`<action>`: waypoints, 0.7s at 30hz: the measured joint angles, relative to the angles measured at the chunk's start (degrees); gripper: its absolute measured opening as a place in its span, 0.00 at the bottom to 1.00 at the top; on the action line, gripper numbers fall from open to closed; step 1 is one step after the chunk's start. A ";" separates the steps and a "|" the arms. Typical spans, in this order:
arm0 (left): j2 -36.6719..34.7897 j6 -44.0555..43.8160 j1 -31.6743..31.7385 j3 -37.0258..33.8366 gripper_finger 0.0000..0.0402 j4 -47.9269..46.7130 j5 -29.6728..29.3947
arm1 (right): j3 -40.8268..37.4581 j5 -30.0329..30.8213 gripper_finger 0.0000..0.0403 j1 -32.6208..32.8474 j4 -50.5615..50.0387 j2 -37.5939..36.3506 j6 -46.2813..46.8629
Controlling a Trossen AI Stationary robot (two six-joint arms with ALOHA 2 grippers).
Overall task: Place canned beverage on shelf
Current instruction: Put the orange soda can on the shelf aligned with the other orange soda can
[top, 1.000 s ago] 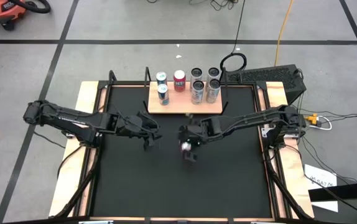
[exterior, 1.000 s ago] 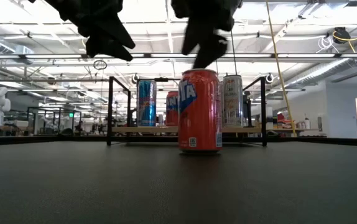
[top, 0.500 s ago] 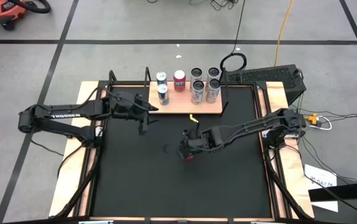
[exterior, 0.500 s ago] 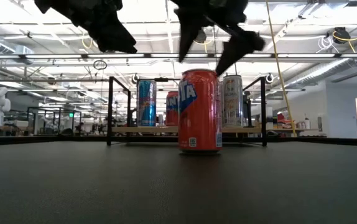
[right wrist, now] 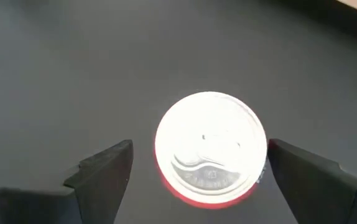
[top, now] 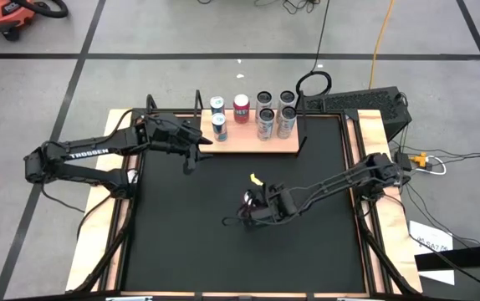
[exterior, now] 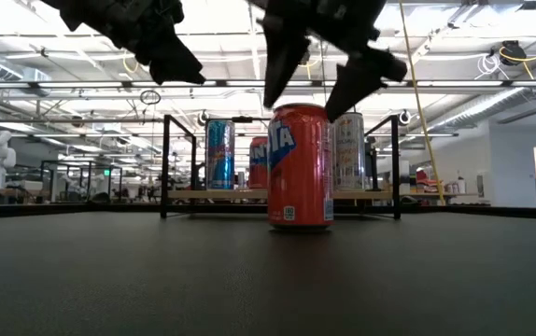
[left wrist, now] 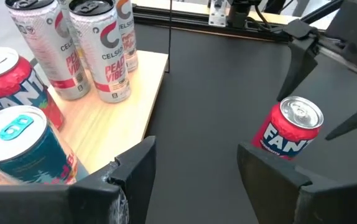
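I have the right claw [right wrist: 197, 171] spread wide directly above the upright orange can [right wrist: 211, 148], fingers straddling its vertical axis.

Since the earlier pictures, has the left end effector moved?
Yes. The left end effector has moved from mid-mat to the shelf's left end.

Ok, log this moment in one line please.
right gripper: open jaws above red Fanta can | left gripper: open, beside shelf | can: upright on mat
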 joint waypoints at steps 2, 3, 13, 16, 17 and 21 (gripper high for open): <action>0.00 0.00 0.03 0.02 0.56 -0.60 0.00 | 0.00 0.28 0.89 -0.03 -0.11 1.26 0.93; 0.01 -0.01 0.03 0.02 0.56 -1.12 0.00 | 0.00 0.29 0.89 -0.09 -0.10 1.88 1.35; 0.02 0.05 0.01 0.04 0.56 -3.17 -0.01 | -0.04 -0.14 0.77 -0.82 0.03 3.17 3.35; 0.02 0.07 0.03 0.04 0.56 -3.01 -0.02 | 0.00 -1.87 0.68 -1.60 0.33 3.06 0.97; 0.02 0.07 0.03 0.04 0.56 -2.98 -0.02 | 0.01 -2.66 0.68 -1.94 0.57 3.03 -0.44; 0.02 0.09 0.05 0.04 0.56 -2.84 -0.04 | 0.01 -5.93 0.68 -3.35 2.37 2.29 -7.13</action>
